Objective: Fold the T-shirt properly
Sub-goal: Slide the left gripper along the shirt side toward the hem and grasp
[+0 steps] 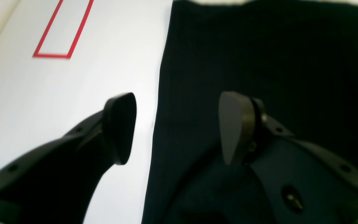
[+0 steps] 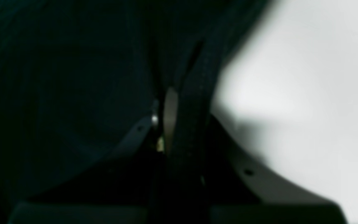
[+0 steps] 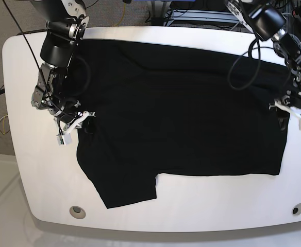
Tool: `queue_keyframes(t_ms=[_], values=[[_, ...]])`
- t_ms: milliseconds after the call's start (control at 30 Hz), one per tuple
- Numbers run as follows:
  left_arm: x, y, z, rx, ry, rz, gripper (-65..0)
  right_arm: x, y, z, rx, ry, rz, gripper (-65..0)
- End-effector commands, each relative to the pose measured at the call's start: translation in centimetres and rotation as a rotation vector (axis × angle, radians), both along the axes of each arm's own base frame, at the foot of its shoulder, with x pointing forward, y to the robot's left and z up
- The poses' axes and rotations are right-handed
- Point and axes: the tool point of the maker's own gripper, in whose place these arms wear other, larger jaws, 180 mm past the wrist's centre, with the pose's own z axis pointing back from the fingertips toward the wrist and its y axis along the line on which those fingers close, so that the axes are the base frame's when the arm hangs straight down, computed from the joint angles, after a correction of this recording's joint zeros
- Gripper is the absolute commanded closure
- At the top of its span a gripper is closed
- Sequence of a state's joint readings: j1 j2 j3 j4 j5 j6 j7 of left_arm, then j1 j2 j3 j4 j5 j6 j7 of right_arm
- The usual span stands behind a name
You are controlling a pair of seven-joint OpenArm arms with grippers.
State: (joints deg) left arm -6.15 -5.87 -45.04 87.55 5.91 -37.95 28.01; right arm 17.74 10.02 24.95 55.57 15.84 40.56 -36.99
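Left pincer (image 1: 176,127) hangs released astride the hem of the large plain black cloth T-shirt (image 1: 259,62) on my white surface (image 1: 73,93); it may catch only air. Right-wrist view: right pincer (image 2: 179,124) clenched on a thin fold that could slip. Base view: the shirt lies spread flat.

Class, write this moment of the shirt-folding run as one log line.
right gripper: shut on T-shirt edge | left gripper: open, straddling opposite edge | table: shirt spread flat

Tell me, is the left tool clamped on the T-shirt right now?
No, the left tool stands open, one finger over the white table, the other over the black T-shirt, its hem between them ungripped.
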Motion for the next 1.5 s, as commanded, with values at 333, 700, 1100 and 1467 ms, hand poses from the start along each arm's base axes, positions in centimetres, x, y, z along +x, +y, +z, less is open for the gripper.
queue_keyframes(t_ms=[333, 700, 1100, 1467], values=[[6.9, 5.2, 0.5, -0.296, -0.040, 0.124, -39.2, 2.9, -2.5, 3.3, -0.019, -0.144, -0.064, 0.0], [11.4, 5.4, 1.9, -0.377, -0.061, 0.090, -38.9, 2.9, -2.0, 3.4, -0.015, -0.146, -0.057, 0.0], [16.0, 3.0, 3.2, -0.358, -0.105, 0.002, -38.5, 2.3, -1.8, 2.9, -0.042, -0.113, -0.030, 0.0], [16.8, 0.6, 0.8, -0.395, -0.054, -0.003, -38.8, 1.9, -1.8, 2.6, -0.051, -0.102, -0.025, 0.0]])
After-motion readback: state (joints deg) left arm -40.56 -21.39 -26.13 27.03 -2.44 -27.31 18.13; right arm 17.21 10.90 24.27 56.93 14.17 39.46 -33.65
